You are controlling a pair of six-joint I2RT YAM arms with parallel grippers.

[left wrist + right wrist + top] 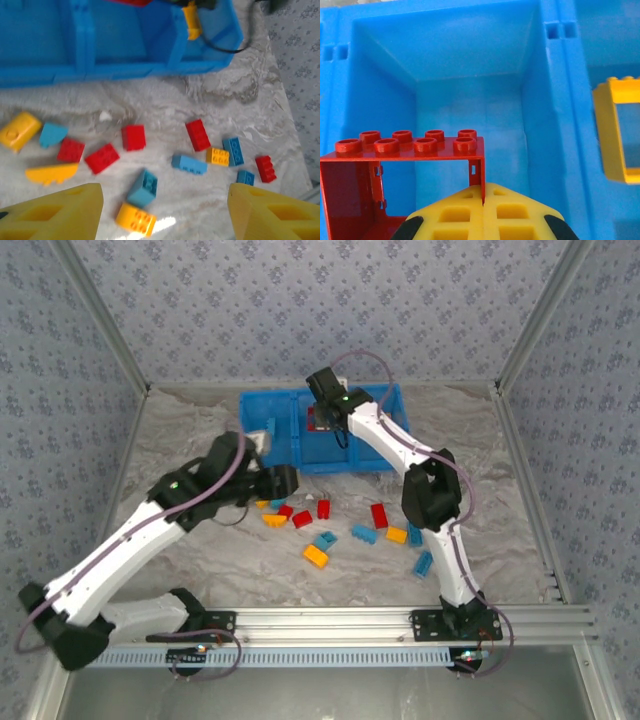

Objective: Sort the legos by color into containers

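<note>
My right gripper (pixel 483 195) is shut on one side wall of the red open square frame lego (pixel 402 150) and holds it over the middle compartment of the blue bin (pixel 540 100). A yellow frame lego (pixel 615 130) lies in the compartment to its right. From above, the right gripper (pixel 325 412) hangs over the bin (pixel 350 462). My left gripper (pixel 162 210) is open above loose legos on the table, with a yellow brick (pixel 136 218) and a blue brick (pixel 145 187) below the gap. It hovers at the left end of the pile (pixel 288 483).
Red (pixel 198 134), blue (pixel 189 164) and orange (pixel 218 156) bricks lie scattered on the marbled table in front of the bin (pixel 125 70). More bricks lie to the left, including a yellow one (pixel 19 130). Walls enclose the table on three sides.
</note>
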